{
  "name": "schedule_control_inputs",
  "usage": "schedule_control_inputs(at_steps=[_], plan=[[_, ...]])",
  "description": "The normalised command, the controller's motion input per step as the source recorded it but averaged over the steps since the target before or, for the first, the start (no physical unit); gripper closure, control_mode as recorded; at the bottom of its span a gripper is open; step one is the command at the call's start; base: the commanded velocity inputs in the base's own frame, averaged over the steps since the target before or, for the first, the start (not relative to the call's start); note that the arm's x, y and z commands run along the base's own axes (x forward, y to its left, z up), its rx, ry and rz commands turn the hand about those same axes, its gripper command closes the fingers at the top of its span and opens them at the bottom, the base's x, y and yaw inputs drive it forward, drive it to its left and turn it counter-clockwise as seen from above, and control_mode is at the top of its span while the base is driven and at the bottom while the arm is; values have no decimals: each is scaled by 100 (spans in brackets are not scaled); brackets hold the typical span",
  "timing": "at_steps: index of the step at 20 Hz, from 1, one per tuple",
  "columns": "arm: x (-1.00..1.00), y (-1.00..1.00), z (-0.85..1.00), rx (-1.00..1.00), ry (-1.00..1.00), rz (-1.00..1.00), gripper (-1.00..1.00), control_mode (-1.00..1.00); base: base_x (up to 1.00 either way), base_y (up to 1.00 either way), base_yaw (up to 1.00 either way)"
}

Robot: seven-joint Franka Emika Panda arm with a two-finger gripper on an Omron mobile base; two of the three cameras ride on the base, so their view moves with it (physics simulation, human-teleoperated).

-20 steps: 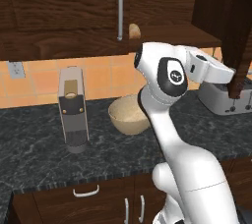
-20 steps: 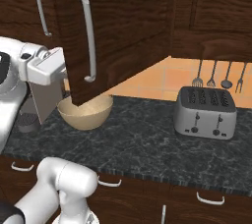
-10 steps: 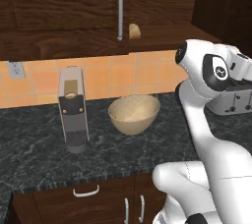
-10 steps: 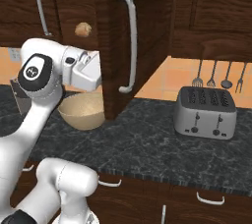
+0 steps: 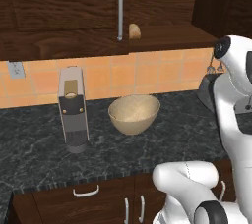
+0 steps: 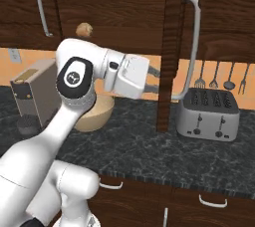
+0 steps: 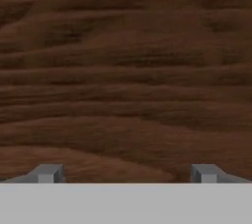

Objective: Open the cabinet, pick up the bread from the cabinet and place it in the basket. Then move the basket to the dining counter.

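Right base view: the pincer (image 6: 155, 80) stands released and empty against the inner face of the swung-out cabinet door (image 6: 169, 52); the bread (image 6: 84, 30) lies on the cabinet shelf, up and to the arm's left, above the basket (image 6: 97, 114) on the table (image 6: 149, 151). Left base view adds the bread (image 5: 134, 31) just beside the shut door's handle (image 5: 119, 9); hand view gives wood grain and spread fingertips (image 7: 47, 173).

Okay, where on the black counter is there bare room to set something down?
Bare granite lies between the basket and the toaster, though the open cabinet door and gripper hang above it. There is also bare room to the left of the coffee machine.
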Motion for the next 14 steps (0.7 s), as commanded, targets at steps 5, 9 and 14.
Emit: schedule_control_inputs(at_steps=[5,9,14], plan=[[-28,49,0,-1,3,16,-100,-100,0,0,0],[-47,100,0,-2,2,34,-100,-100,0,0,0],[-21,100,-3,-2,4,47,-100,-100,0,0,0]])
